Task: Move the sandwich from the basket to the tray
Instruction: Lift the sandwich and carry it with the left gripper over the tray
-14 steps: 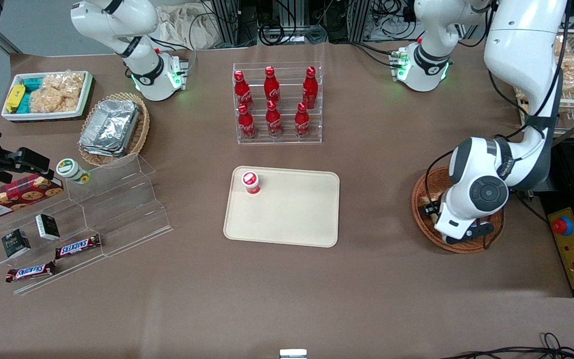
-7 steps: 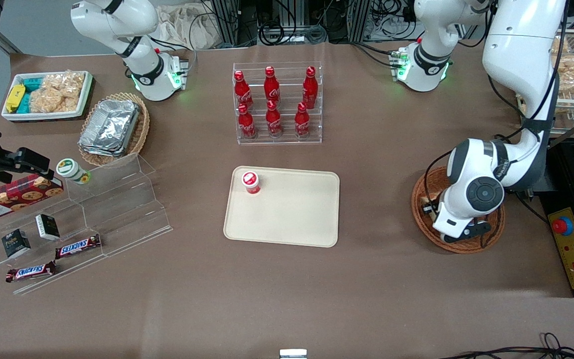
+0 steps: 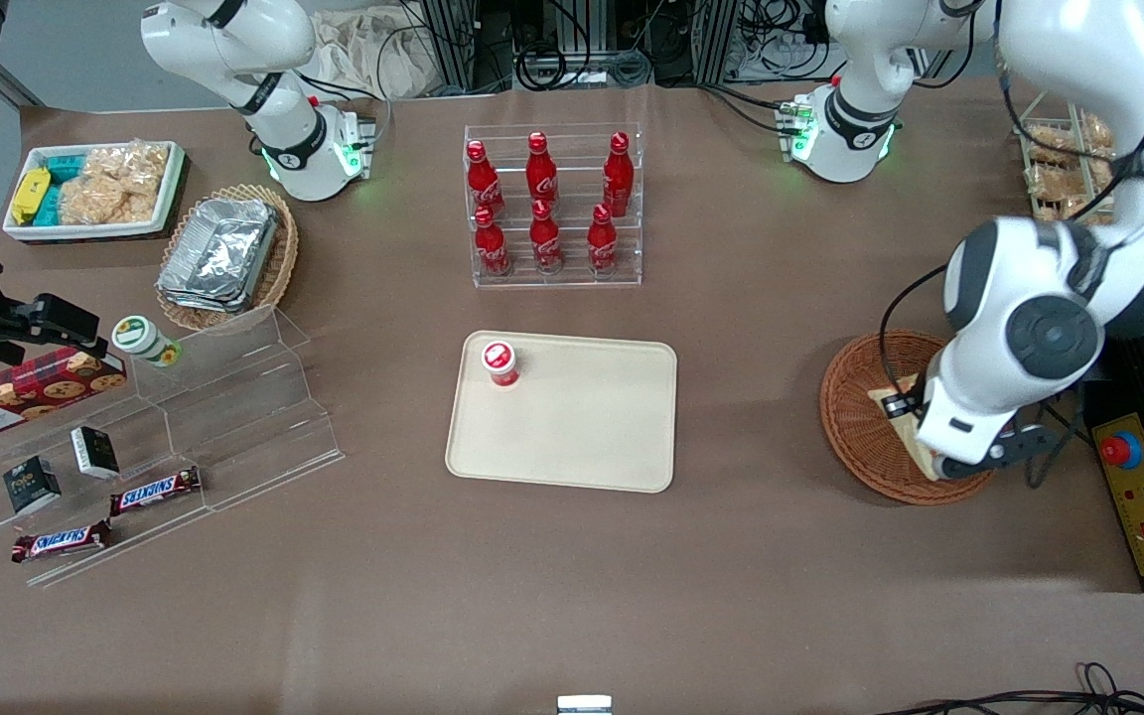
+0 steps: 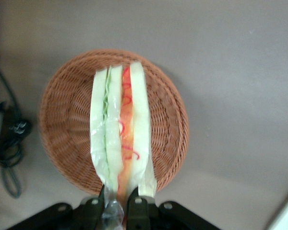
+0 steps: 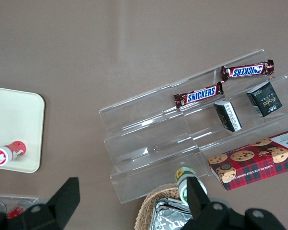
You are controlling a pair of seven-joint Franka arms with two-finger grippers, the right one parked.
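Observation:
My left gripper (image 4: 116, 213) is shut on one end of the sandwich (image 4: 120, 129), a wedge of pale bread in clear wrap with a red-orange stripe. It holds the sandwich in the air above the round reddish-brown wicker basket (image 4: 62, 124). In the front view the arm's white hand (image 3: 964, 427) hangs over the basket (image 3: 855, 417) and hides most of the sandwich (image 3: 902, 422). The cream tray (image 3: 592, 427) lies at the table's middle, well apart from the basket, toward the parked arm's end.
A small red-capped bottle (image 3: 500, 362) stands on a tray corner. A clear rack of red cola bottles (image 3: 552, 204) stands farther from the front camera than the tray. A yellow control box (image 3: 1143, 497) and cables lie beside the basket.
The arm has risen from low over the basket and shifted a little toward its own end of the table, lifting the sandwich clear of the basket's floor.

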